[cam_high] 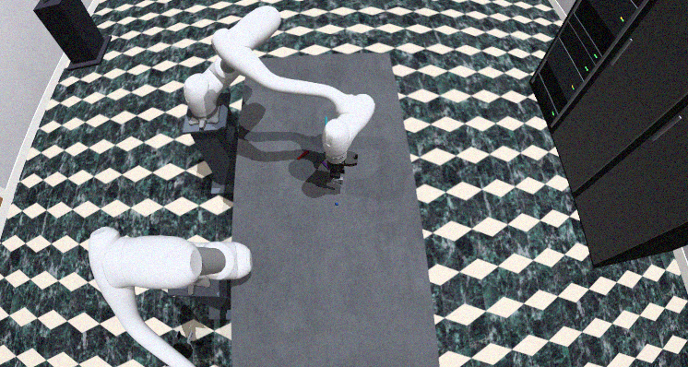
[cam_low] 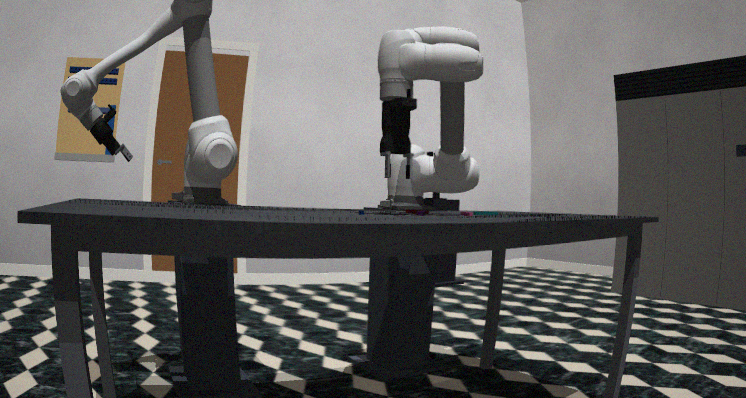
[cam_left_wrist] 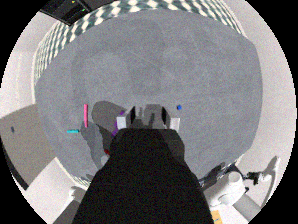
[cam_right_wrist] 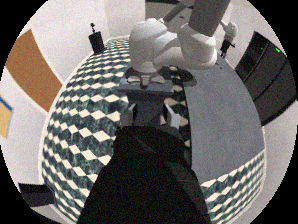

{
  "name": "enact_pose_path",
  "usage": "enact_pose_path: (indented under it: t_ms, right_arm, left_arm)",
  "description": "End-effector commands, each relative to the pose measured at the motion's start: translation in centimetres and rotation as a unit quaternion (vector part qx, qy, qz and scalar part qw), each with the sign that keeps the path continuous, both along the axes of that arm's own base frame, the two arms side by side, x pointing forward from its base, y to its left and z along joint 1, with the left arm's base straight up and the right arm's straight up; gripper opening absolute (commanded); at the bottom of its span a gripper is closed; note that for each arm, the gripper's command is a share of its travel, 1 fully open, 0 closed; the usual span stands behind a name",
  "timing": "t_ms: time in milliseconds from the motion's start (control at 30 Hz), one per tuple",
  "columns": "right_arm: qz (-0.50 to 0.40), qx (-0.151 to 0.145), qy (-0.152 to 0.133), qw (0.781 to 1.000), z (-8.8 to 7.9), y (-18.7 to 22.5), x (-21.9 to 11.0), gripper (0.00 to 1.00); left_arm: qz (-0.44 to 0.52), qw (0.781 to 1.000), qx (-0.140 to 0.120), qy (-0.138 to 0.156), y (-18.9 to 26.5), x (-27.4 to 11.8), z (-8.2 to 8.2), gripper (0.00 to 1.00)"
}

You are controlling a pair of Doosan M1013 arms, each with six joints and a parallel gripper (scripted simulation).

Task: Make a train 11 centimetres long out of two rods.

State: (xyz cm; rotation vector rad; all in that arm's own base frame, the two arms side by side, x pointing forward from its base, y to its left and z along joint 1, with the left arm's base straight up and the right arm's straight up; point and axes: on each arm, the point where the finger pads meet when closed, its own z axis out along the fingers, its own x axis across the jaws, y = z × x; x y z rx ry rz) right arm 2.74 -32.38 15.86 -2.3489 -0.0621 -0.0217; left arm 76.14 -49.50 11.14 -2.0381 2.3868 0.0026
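"Looking at the big table (cam_high: pixel 326 278) (cam_low: pixel 313 232) (cam_left_wrist: pixel 150 60) (cam_right_wrist: pixel 225 120), what do you see?"

"The left gripper (cam_high: pixel 338 179) (cam_low: pixel 397 176) (cam_left_wrist: pixel 148 111) (cam_right_wrist: pixel 222 57) is up over it, fingers spread, holding nothing. The right gripper (cam_high: pixel 184 335) (cam_low: pixel 126 158) (cam_left_wrist: pixel 241 177) (cam_right_wrist: pixel 150 109) is off to the side, spread too."

"Which rods?"

"Turquoise rod (cam_high: pixel 326 120) (cam_low: pixel 485 213) (cam_left_wrist: pixel 73 131), ten. The tiny blue rod (cam_high: pixel 336 204) (cam_low: pixel 361 212) (cam_left_wrist: pixel 179 107), one, lies well apart from it. That makes eleven!"

"How should it go?"

"I'd grab turquoise by its middle, fingers across it, and lift it over the others. Line it up with blue, lower it flat, and let go gently. A bump could roll or turn blue."

"Any names or words?"

"None I can read."
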Motion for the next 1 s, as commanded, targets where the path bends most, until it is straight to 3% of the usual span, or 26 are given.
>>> enact_pose_path:
  t_ms: [0,333,833,900,967]
  right_arm:
    - [-0.006,-0.003,-0.002,1.0,0.0,0.0,0.2,1.0]
    - [-0.006,-0.003,-0.002,1.0,0.0,0.0,0.2,1.0]
    - [-0.006,-0.003,-0.002,1.0,0.0,0.0,0.2,1.0]
    - [-0.006,-0.003,-0.002,1.0,0.0,0.0,0.2,1.0]
    - [-0.006,-0.003,-0.002,1.0,0.0,0.0,0.2,1.0]
  left_arm:
    - [-0.071,0.997,-0.004,-0.001,4.1,0.8,-0.1,1.0]
    - [-0.195,0.981,-0.004,-0.001,10.8,1.0,-0.4,1.0]
    - [-0.437,0.9,-0.003,-0.001,24.2,-1.3,-1.2,1.0]
    - [-0.437,0.9,-0.003,-0.001,24.2,-1.3,-1.2,1.0]
    - [-0.483,0.876,-0.002,-0.001,26.8,-2.2,-1.4,1.0]
